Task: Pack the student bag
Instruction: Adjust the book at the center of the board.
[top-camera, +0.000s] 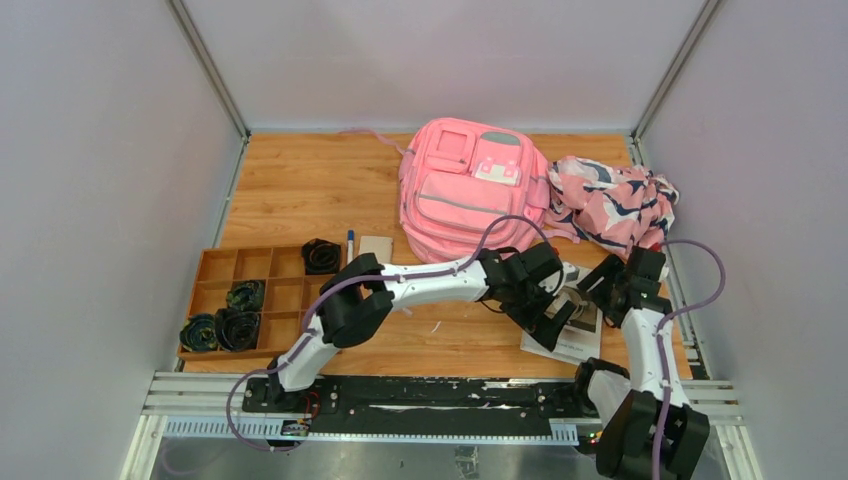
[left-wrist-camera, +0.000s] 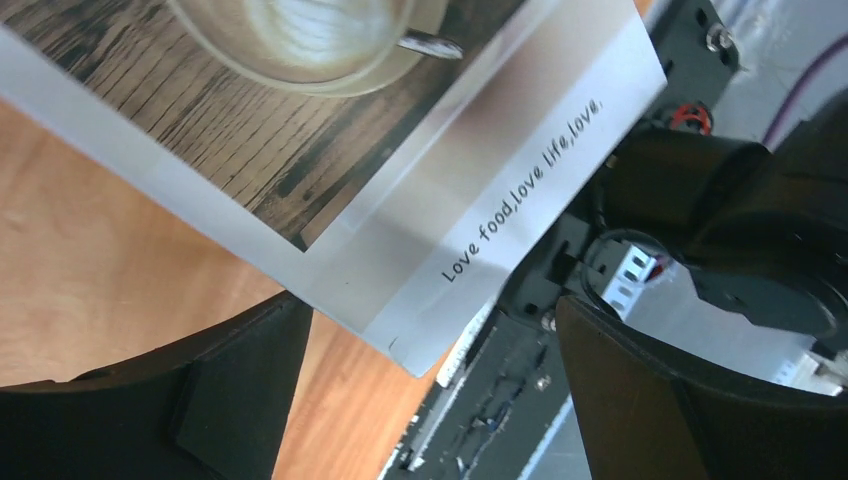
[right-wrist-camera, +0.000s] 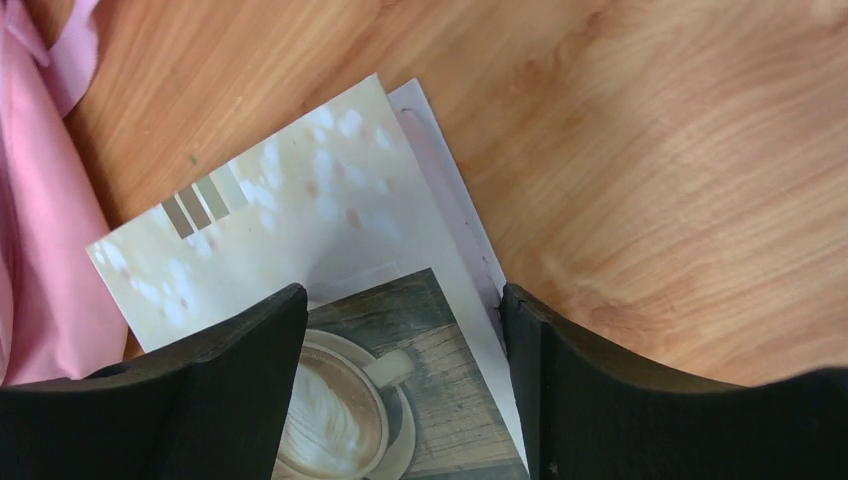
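Note:
The pink student bag lies flat at the back middle of the table, pockets up. In front of it, by the table's near right edge, lie booklets; the top one shows a coffee cup and the words "Love food, love life, love". My left gripper hangs open over the booklet's near corner, holding nothing. Over the booklet's far end my right gripper stands open, one fingertip at the paper's edge. Plain pink fabric shows at the left of the right wrist view.
A pink cloth with a navy-white pattern is bunched right of the bag. At the left stands a brown divided tray with black coiled items. A marker and a brown card lie beside it. The metal rail runs along the near edge.

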